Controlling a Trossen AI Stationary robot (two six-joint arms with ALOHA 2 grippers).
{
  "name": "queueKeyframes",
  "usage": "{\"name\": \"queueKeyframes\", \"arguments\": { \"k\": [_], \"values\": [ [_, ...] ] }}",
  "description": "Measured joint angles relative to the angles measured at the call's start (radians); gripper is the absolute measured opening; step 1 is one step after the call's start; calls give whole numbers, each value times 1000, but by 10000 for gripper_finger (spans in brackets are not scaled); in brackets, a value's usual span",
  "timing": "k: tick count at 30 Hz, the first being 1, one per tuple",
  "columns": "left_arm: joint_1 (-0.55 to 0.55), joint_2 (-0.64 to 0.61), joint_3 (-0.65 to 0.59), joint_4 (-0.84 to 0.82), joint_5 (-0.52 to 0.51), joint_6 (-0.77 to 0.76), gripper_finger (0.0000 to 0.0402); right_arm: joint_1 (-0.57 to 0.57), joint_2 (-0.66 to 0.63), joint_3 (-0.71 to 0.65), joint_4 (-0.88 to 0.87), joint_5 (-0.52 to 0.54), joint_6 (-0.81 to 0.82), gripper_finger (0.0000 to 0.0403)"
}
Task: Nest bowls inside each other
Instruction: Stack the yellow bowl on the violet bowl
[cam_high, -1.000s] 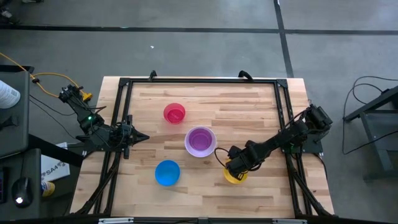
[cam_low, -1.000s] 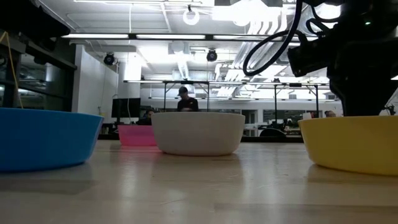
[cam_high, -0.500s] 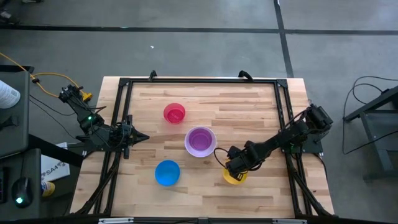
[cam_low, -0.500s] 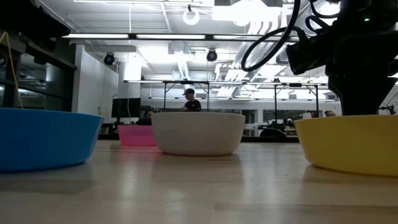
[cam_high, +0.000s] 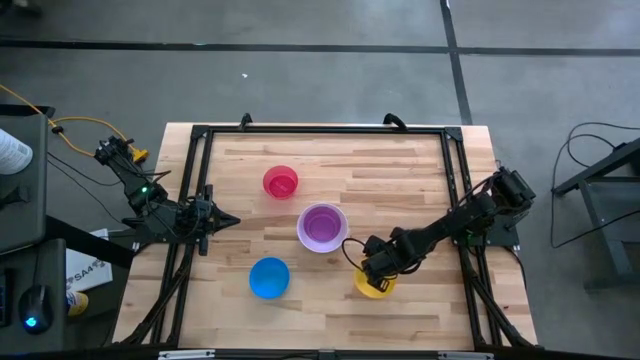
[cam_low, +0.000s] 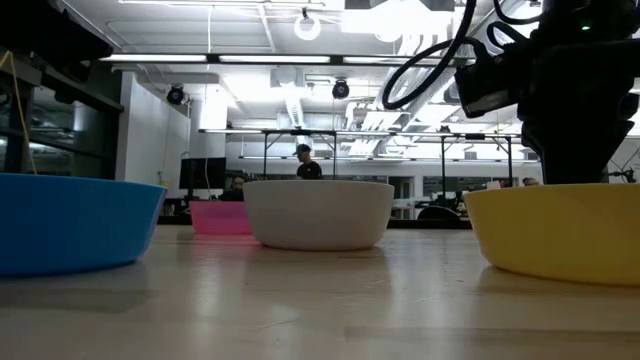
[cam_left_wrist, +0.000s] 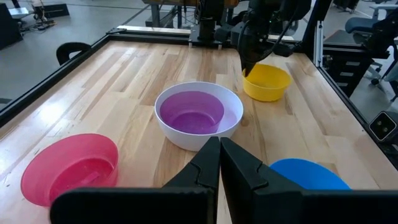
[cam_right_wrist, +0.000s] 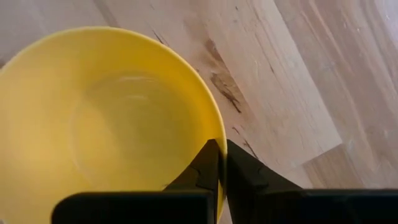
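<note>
Right hand pinching yellow bowl rim

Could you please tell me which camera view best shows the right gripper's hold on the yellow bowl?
The right wrist view: the right gripper is shut on the yellow bowl's rim. The high view shows the arm covering most of the bowl, the low view only the bowl's side below the arm, and the left wrist view shows both from afar.

No legible txt, labels or nos. on anything in view.
</note>
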Motion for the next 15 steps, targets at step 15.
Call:
{"name": "queueKeyframes", "arguments": {
  "k": [15],
  "values": [
    [0,0,0,0,0,0,12,-38,-19,-1,69,-48,-58,4]
  ]
}}
